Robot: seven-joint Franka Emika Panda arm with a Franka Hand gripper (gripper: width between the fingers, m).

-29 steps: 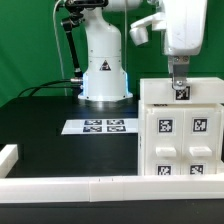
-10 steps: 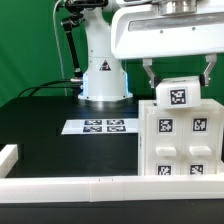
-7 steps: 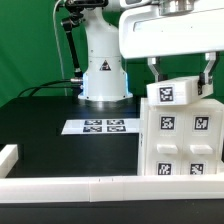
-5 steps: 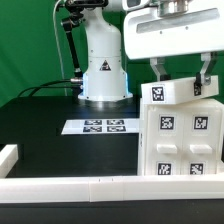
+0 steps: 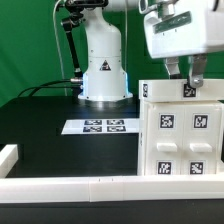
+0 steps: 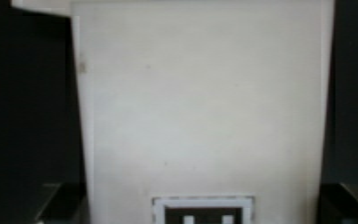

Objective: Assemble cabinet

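The cabinet (image 5: 182, 140) is a large white box at the exterior view's right, with several square tags on its front face. A white tagged cabinet piece (image 5: 160, 91) lies level along its top. My gripper (image 5: 184, 76) stands over that piece, with one finger on each side of it near its tag (image 5: 188, 90), and is shut on it. In the wrist view the white piece (image 6: 194, 100) fills the space between the fingers, and its tag (image 6: 204, 210) shows at the edge. The fingertips are mostly hidden.
The marker board (image 5: 104, 126) lies flat on the black table in front of the robot base (image 5: 104, 70). A white rail (image 5: 70, 185) runs along the table's front edge. A white block (image 5: 8, 156) stands at the exterior view's left. Cables hang at the back.
The gripper has turned about its axis with the tagged piece in it. The piece went from askew to straight on the cabinet's top, and the hand shifted toward the exterior view's right.
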